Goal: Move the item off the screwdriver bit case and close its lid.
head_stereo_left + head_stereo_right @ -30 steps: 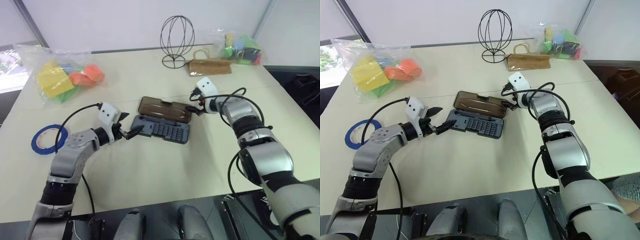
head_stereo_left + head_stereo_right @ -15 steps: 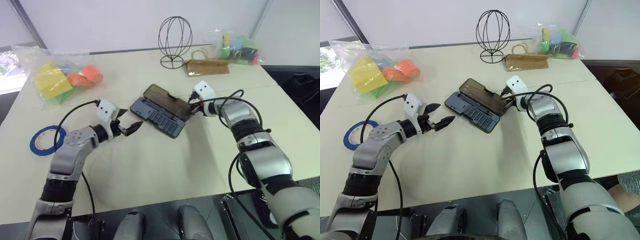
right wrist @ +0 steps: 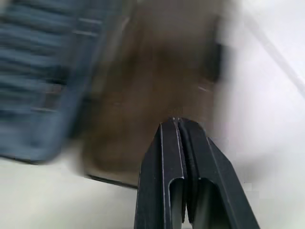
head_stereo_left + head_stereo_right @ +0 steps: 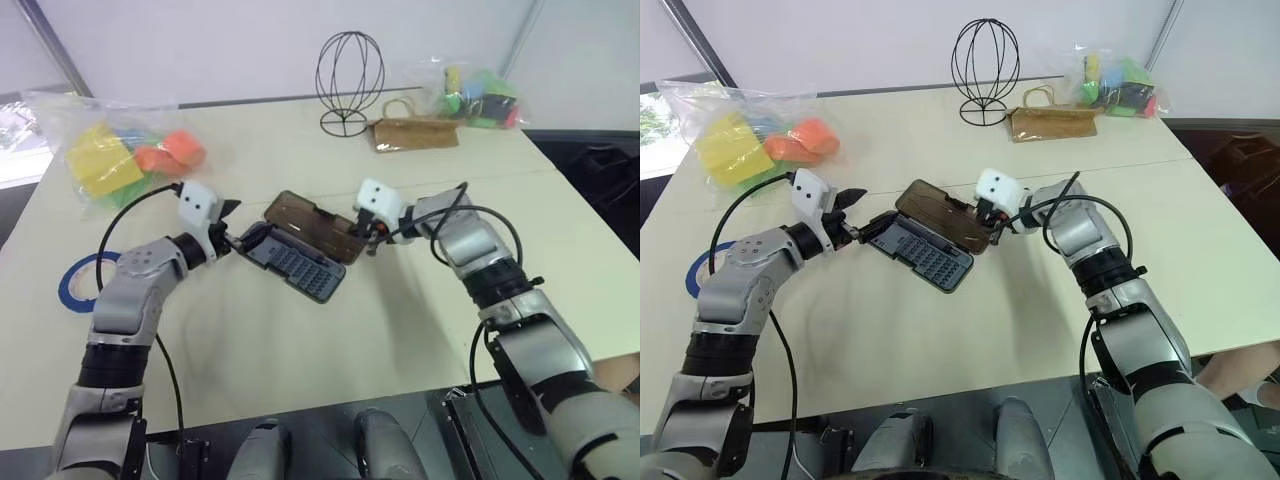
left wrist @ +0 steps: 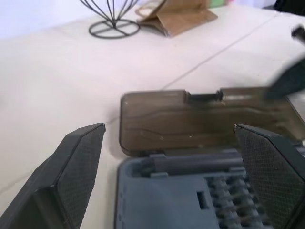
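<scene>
The screwdriver bit case [image 4: 296, 266] lies slantwise mid-table, its dark grey base showing rows of bits. Its smoky-brown lid [image 4: 312, 226] is swung open behind the base. My left gripper [image 4: 238, 228] is open at the case's left end, and in the left wrist view its fingers [image 5: 78, 164] straddle the base [image 5: 190, 195] and lid [image 5: 205, 119]. My right gripper [image 4: 371, 239] is shut with nothing between its fingers [image 3: 176, 143], tips at the lid's right end. The item, a blue tape ring [image 4: 70, 290], lies on the table far left, apart from the case and partly behind my left arm.
A black wire head-shaped stand [image 4: 352, 75] and a brown pouch [image 4: 415, 133] sit at the back. Bags of coloured blocks lie back left [image 4: 130, 155] and back right [image 4: 480, 95]. Wide bare table lies between my right arm and the table's right edge.
My right gripper has shut and swept left, and the case has slid left and turned slantwise. My left gripper drew back slightly, then returned to the case's left end.
</scene>
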Robot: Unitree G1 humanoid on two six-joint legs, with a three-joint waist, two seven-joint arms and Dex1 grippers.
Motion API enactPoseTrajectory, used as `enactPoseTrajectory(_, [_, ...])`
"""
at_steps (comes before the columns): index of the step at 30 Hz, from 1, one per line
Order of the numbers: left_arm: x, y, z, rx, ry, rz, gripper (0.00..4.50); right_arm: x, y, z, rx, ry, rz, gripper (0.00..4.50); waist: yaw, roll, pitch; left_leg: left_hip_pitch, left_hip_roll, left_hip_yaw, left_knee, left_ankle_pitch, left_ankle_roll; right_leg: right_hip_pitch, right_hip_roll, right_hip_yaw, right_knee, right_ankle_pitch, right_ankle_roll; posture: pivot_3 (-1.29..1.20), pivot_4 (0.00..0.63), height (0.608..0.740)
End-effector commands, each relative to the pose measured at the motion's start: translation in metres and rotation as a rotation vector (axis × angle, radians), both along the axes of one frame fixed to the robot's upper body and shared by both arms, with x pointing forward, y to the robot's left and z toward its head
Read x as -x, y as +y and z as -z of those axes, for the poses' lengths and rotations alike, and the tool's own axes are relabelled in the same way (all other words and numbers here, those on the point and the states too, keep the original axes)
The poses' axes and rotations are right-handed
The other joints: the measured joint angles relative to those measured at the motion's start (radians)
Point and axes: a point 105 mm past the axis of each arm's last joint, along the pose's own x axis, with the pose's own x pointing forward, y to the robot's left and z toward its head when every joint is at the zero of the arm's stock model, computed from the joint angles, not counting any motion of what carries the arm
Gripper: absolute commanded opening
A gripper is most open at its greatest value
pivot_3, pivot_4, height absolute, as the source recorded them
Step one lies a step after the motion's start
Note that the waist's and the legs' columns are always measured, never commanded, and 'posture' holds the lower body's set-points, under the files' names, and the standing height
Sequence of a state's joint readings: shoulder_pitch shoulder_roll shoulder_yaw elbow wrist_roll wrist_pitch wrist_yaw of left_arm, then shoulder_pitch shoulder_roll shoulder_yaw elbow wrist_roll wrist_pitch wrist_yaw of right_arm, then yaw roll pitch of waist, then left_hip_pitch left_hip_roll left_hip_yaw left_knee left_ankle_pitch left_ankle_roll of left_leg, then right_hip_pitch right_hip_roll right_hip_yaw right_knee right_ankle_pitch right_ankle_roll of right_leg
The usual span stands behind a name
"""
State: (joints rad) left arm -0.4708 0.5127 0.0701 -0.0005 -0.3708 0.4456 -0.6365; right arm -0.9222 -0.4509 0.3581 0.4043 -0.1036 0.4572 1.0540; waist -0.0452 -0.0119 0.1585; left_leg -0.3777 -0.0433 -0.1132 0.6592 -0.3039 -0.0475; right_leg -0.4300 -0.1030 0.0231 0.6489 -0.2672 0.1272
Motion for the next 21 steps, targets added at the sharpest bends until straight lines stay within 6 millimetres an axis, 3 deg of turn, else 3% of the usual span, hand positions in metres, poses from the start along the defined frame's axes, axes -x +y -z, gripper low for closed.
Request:
enactPoseTrajectory(1, [-0.002,0.008,-0.017,-0.002,-0.065,-0.024,4.5,0.012,0.005,-0.008,0.029,0.002,-0.091,0.05,0.003,0.0,0.0,0.0,0.0,0.0,0.0,0.0,0.0,0.0,0.0,0.0,0.0,0.0,0.0,0.0,0.15,0.74])
enactPoseTrajectory(5, [-0.004,0.008,-0.017,-0.002,-0.069,-0.026,4.5,0.018,0.005,-0.001,0.084,0.012,-0.155,0.05,0.004,0.0,0.0,-0.001,-0.001,-0.001,0.001,0.0,0.0,0.0,0.0,0.0,-0.001,0.0,0.0,0.0,0.15,0.74])
enactPoseTrajectory(8, [-0.004,0.007,-0.017,-0.002,-0.072,-0.025,4.5,0.003,0.004,-0.003,0.089,-0.039,-0.096,0.05,0.002,0.0,0.0,-0.001,-0.001,-0.001,0.001,0.0,0.0,0.0,0.0,0.0,-0.001,0.0,0.0,0.0,0.15,0.74])
enactPoseTrajectory(14, [0.0,0.005,-0.016,0.01,-0.071,-0.028,4.5,-0.023,0.003,-0.043,-0.099,-0.078,0.12,0.05,0.001,0.0,0.0,-0.003,-0.001,-0.001,0.001,0.0,0.0,-0.003,0.0,0.0,0.0,0.0,0.0,0.0,0.15,0.74])
enactPoseTrajectory(17, [0.001,0.005,-0.016,0.016,-0.071,-0.033,4.5,-0.022,0.0,-0.053,-0.199,-0.009,0.208,0.95,0.004,0.0,0.0,-0.004,-0.001,-0.002,0.001,0.0,-0.001,-0.003,0.0,0.0,0.0,0.0,0.0,0.0,0.15,0.74])
enactPoseTrajectory(21, [0.001,0.004,-0.014,0.017,-0.067,-0.034,4.5,-0.01,0.002,-0.065,-0.27,0.038,0.246,2.98,0.003,0.0,0.0,-0.008,-0.001,-0.002,0.002,0.0,-0.001,-0.005,-0.001,-0.001,0.0,0.0,0.0,0.0,0.15,0.74])
